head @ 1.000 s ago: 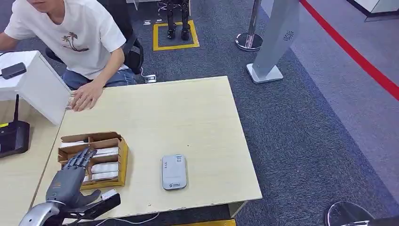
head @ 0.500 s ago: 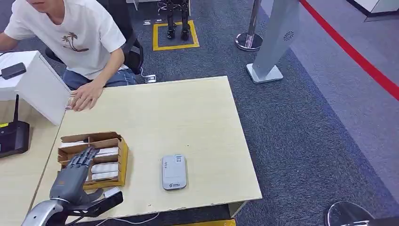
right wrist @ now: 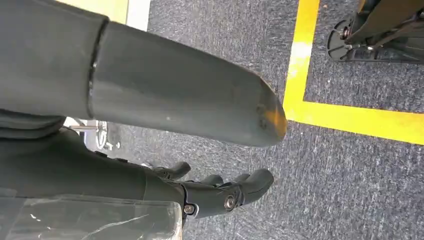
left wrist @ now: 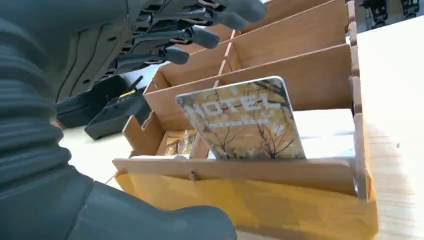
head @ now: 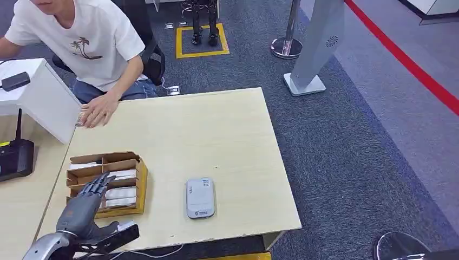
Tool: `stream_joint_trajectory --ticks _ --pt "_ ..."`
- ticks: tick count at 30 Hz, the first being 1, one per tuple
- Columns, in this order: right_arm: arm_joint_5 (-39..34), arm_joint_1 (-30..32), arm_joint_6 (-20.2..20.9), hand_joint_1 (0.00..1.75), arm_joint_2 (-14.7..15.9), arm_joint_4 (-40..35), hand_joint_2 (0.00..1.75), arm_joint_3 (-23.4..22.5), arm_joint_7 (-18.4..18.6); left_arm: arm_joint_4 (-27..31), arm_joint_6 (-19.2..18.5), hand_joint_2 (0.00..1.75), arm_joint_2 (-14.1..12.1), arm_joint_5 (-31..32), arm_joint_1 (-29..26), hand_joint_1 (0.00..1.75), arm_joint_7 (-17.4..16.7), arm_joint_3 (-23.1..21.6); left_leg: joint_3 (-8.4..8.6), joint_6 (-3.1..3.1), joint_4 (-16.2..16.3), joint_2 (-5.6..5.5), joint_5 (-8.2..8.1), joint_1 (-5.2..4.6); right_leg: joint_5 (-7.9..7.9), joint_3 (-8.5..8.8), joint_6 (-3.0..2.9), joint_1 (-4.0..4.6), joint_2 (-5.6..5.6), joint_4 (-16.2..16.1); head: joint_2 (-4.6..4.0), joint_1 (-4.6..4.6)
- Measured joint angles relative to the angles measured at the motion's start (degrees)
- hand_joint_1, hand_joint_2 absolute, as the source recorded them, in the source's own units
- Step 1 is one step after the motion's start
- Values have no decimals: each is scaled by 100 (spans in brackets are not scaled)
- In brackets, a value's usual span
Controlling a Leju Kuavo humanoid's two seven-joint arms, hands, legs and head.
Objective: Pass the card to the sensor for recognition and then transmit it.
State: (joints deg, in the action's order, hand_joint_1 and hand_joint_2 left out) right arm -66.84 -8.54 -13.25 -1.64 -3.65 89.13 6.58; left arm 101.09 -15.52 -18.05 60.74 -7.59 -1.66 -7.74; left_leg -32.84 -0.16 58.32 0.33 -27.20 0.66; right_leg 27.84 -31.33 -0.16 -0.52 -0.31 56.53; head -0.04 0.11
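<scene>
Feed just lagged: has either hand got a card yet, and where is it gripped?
Neither. The left hand hovers open over the wooden card box, the hotel card still standing inside. The right hand hangs empty.

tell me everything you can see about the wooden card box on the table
The wooden card box is a low open-topped tray of light plywood-like wood with a yellowish front, split by thin dividers into several slots. It sits flat near the table's front left corner, left of the grey sensor. White cards lie in its slots; one card printed HOTEL leans upright in the nearest slot. The left hand hovers over its near end, fingers spread.
</scene>
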Motion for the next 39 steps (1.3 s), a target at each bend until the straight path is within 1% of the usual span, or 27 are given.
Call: stream_joint_trajectory --ticks 9,10,11,13,16,19,39 --pt "0 0 0 0 0 0 0 0 -2 46 11 175 -39 -13 -77 0 -2 0 0 0 0 0 0 0 0 0 0 0 0 0 0 2" --pt "0 0 0 0 0 0 0 0 -2 46 18 175 -39 -13 -87 37 -7 0 0 0 0 0 0 0 0 0 0 0 0 0 0 2" --pt "0 0 0 0 0 0 0 0 -2 48 22 175 -39 -13 -98 175 -11 0 0 0 0 0 0 0 0 0 0 0 0 0 0 2" --pt "0 0 0 0 0 0 0 0 -4 48 70 175 -37 22 -115 175 -48 0 0 0 0 0 0 0 0 0 0 0 0 0 0 2" --pt "-35 -2 -7 0 0 0 0 0 -9 52 225 175 -17 265 -107 175 -144 -29 0 0 0 0 0 0 0 -1 0 0 0 0 0 2" --pt "-48 -2 -13 0 0 0 0 0 -11 63 251 175 4 352 -99 175 -179 -90 0 0 0 0 0 0 0 0 0 0 0 0 0 2" --pt "-61 -1 -31 0 0 -2 0 0 -9 188 313 175 26 306 -108 175 -181 -94 0 0 0 0 0 0 0 0 0 0 0 0 0 2"
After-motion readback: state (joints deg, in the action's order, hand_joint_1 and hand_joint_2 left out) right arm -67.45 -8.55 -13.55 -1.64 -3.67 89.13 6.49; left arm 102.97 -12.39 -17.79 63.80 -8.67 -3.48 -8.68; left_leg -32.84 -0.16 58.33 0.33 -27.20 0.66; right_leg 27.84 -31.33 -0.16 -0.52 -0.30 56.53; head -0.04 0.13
